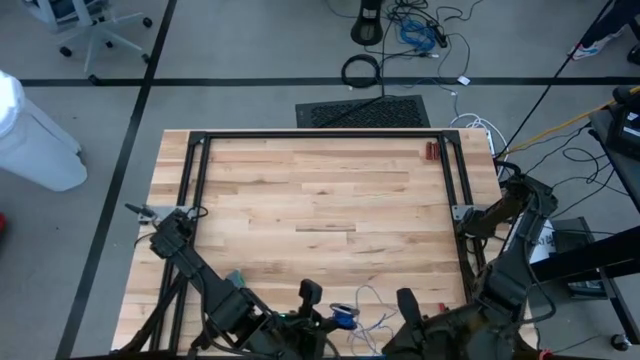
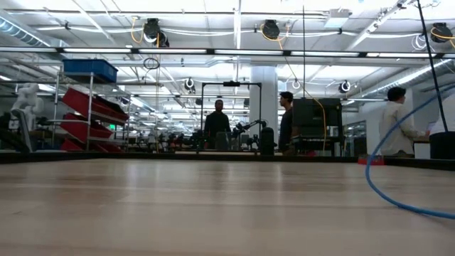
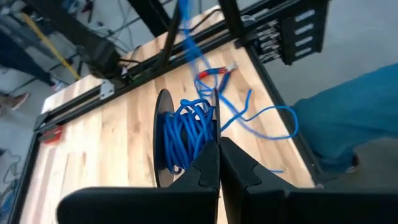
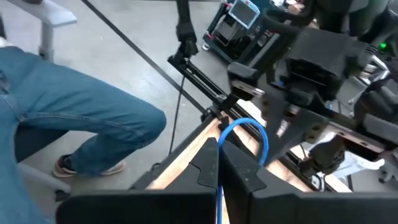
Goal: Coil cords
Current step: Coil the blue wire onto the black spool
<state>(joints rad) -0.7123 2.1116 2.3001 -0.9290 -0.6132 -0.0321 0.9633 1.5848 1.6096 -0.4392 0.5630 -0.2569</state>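
Coiling: a judgement, the cord looks part wound, with loose loops left to gather.
Desk [image 1: 320,190]: pale wood, inside a black frame; both arms sit at its near edge.
Person: a leg in blue jeans [image 4: 74,124] stands just beside the desk.
Left gripper [image 3: 219,158]: clenched, raised over the near edge, its tips touching the blue bundle; whether it pinches a strand I cannot tell.
Right gripper [image 4: 219,163]: clenched, with a blue loop arching just past its tips; a grasp cannot be confirmed.
Cord [image 3: 186,130]: blue, bunched around a dark disc at the left gripper; loose loops trail across the wood beyond.
Pliers [image 3: 214,72]: red handles, near the loose strand.
Doing it well: feed slack gently, keep turns stacked on the disc, and steer the strand clear of the pliers.
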